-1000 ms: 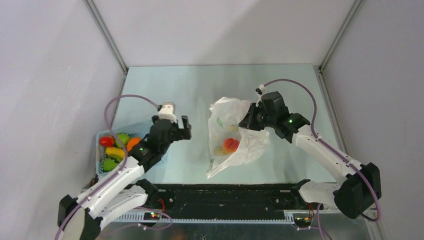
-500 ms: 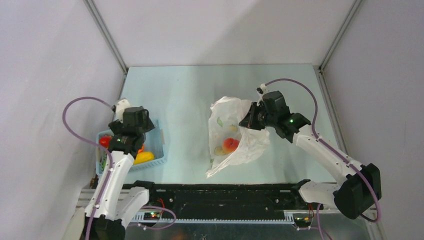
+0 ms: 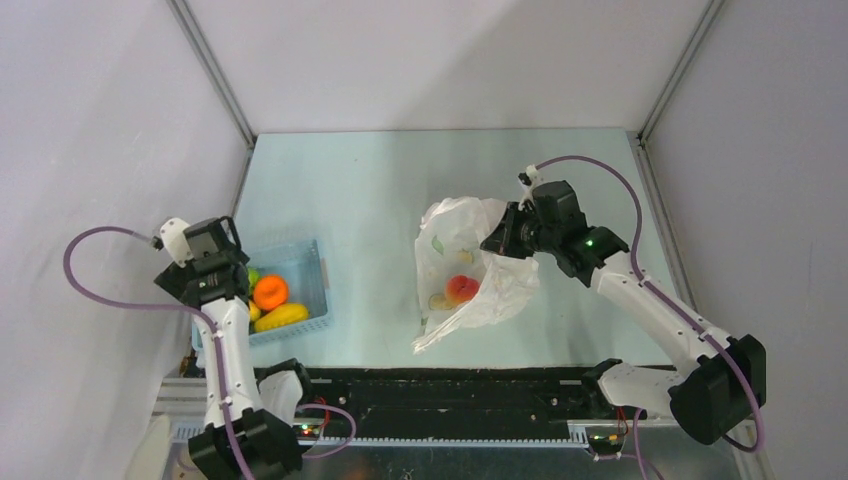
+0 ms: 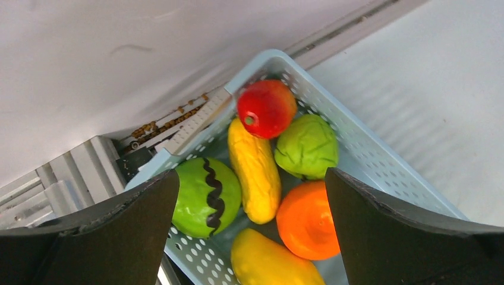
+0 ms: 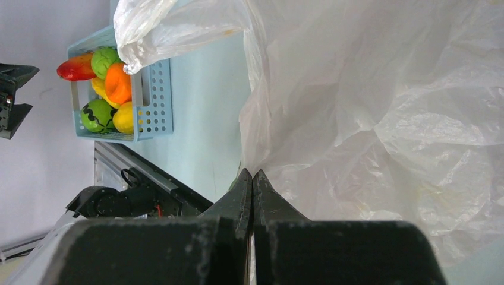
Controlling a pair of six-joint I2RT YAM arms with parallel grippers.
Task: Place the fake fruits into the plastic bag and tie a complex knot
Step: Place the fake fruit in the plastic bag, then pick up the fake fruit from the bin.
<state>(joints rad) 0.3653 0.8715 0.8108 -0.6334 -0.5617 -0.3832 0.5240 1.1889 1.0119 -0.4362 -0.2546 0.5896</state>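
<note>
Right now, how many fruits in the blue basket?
6: red fruit at the corner, long yellow fruit below it, green fruits flanking that, orange fruit and yellow fruit nearest. More may hide beneath.

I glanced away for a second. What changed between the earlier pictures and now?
The left gripper swung left, away from the bag, and now hangs open and empty over the fruits in the basket. Unchanged: the right gripper stays shut on the bag's edge, with one orange-red fruit inside.
</note>
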